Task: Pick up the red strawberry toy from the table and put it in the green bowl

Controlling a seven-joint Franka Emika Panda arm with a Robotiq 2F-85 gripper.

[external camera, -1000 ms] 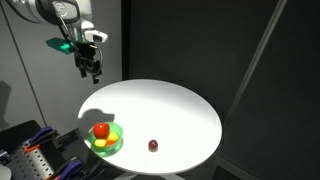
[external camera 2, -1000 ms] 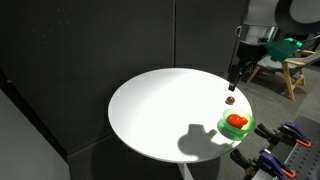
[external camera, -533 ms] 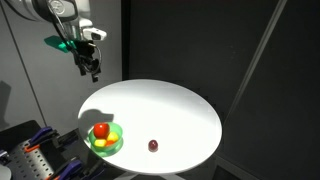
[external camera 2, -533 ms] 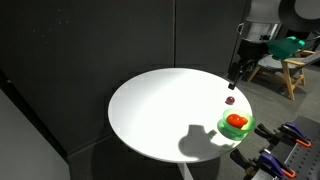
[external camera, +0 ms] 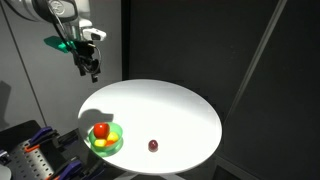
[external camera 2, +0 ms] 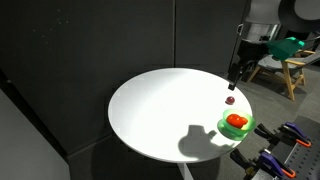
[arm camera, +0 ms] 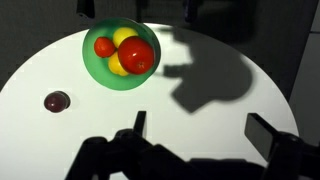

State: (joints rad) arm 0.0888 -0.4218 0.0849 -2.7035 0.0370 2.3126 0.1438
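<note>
The green bowl [arm camera: 95,68] sits near the edge of the round white table [external camera: 170,110]. In the wrist view it holds the tiny red strawberry toy [arm camera: 104,46], two yellow pieces [arm camera: 122,40] and a larger orange-red round fruit [arm camera: 137,56]. The bowl shows in both exterior views [external camera: 112,144] [external camera 2: 246,128]. My gripper [arm camera: 205,130] is open and empty, its fingers spread wide. It hangs well above the table in both exterior views [external camera: 93,70] [external camera 2: 237,74], apart from the bowl.
A dark maroon ball [arm camera: 57,101] lies on the table beside the bowl, also seen in both exterior views [external camera: 153,146] [external camera 2: 230,100]. Black curtains surround the table. Clamps and tools [external camera: 35,150] lie below the table edge. A wooden chair [external camera 2: 290,70] is behind.
</note>
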